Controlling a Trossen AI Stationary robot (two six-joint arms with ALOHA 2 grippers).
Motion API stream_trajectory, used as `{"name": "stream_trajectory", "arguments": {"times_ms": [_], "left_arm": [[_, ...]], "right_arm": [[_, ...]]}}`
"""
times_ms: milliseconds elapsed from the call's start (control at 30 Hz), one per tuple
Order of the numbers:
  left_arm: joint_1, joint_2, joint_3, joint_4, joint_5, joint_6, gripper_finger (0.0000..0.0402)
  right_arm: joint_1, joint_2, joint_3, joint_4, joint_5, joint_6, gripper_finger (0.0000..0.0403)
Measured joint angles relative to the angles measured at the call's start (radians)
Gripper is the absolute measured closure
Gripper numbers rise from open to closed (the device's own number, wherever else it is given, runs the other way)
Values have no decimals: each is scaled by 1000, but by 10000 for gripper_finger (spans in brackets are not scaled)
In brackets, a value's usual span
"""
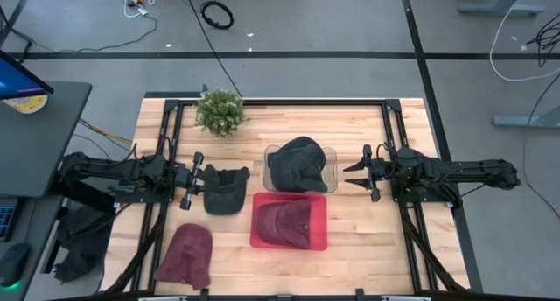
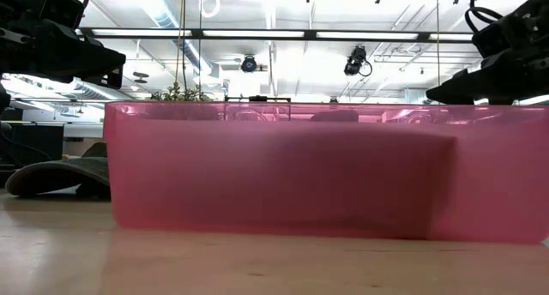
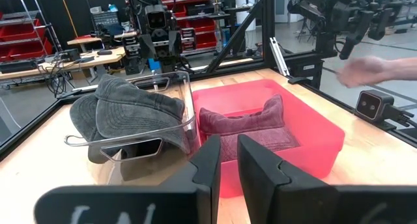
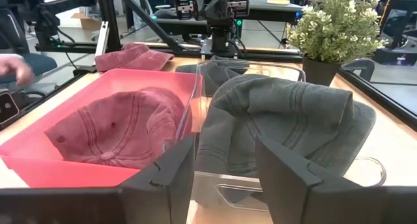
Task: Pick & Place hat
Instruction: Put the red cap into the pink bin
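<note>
Table [image 1: 350,240]: I see a pale wooden top from above, with both of my arms lying low along its 2 sides
Left gripper [image 1: 194,180]: near the left side of the table, pointing inward; its 2 fingers are a small gap apart and hold nothing; a dark hat lies just in front of its tips
Right gripper [image 1: 357,176]: near the right side, pointing inward at the clear bin; fingers part open, empty
Clear bin [image 1: 328,157]: at mid table, just ahead of the right gripper
Grey hat [image 1: 297,165]: sits in the clear bin, piled above the rim and draped over its back edge
Red bin [image 1: 317,240]: just in front of the clear bin, touching or nearly so, I cannot tell which
Red hat [image 1: 284,220]: lies inside the red bin, crown up
Dark hat [image 1: 223,189]: flat on the table between the left gripper and the bins
Maroon hat [image 1: 186,257]: flat on the table at the front left corner, well apart from the bins
Plant [image 1: 220,111]: small potted green plant at the back edge, left of centre
Low view: the red bin wall fills most of it; the dark hat shows at far left
Person: a blurred hand [image 3: 378,69] shows beyond the table in the left wrist view
</note>
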Motion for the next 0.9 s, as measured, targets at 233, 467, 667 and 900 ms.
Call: {"name": "stream_trajectory", "arguments": {"times_ms": [233, 467, 667, 900], "left_arm": [[0, 0, 0, 0, 0, 0, 346], [0, 0, 0, 1, 0, 0, 346], [0, 1, 0, 163, 16, -169, 346], [0, 7, 0, 515, 173, -635, 346]], "right_arm": [[0, 0, 0, 1, 0, 0, 237], [0, 0, 0, 2, 0, 0, 237], [0, 0, 0, 2, 0, 0, 238], [0, 0, 0, 2, 0, 0, 237]]}}
